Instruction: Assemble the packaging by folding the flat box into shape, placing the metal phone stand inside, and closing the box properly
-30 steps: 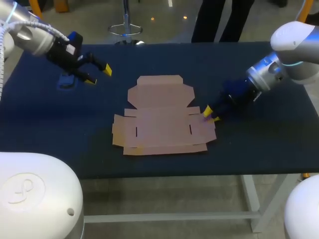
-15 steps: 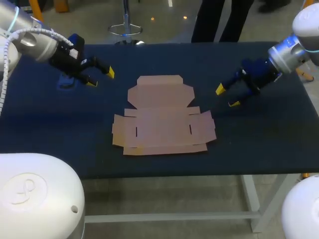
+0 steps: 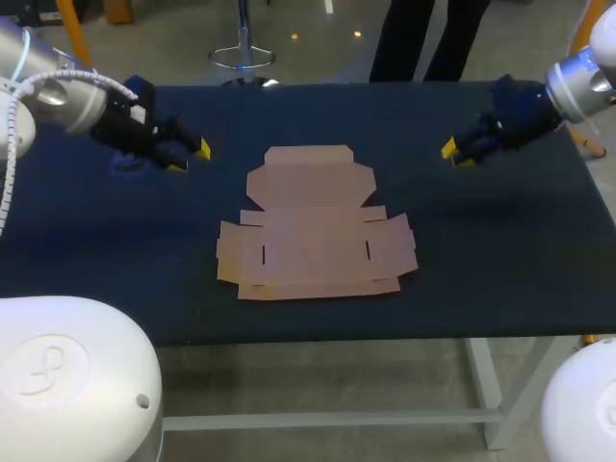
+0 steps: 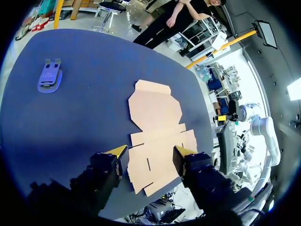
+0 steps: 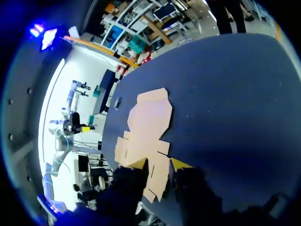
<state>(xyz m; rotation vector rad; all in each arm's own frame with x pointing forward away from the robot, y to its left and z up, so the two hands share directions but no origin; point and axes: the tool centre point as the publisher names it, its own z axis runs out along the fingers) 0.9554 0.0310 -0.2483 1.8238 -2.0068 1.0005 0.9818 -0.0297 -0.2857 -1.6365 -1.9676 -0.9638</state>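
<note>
Lying flat mid-table, the cardboard box (image 3: 313, 226) looks light, thin and bendy; its edge flaps seem the best hold. Left gripper (image 3: 189, 157) and right gripper (image 3: 457, 155) hover at the far sides, fingers spread, empty. The phone stand (image 4: 49, 75) sits far left.

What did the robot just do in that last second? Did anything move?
The right gripper pulled away from the right flap of the box, back toward the far right of the table, holding nothing. The box stayed flat in place; the left gripper barely shifted.
</note>
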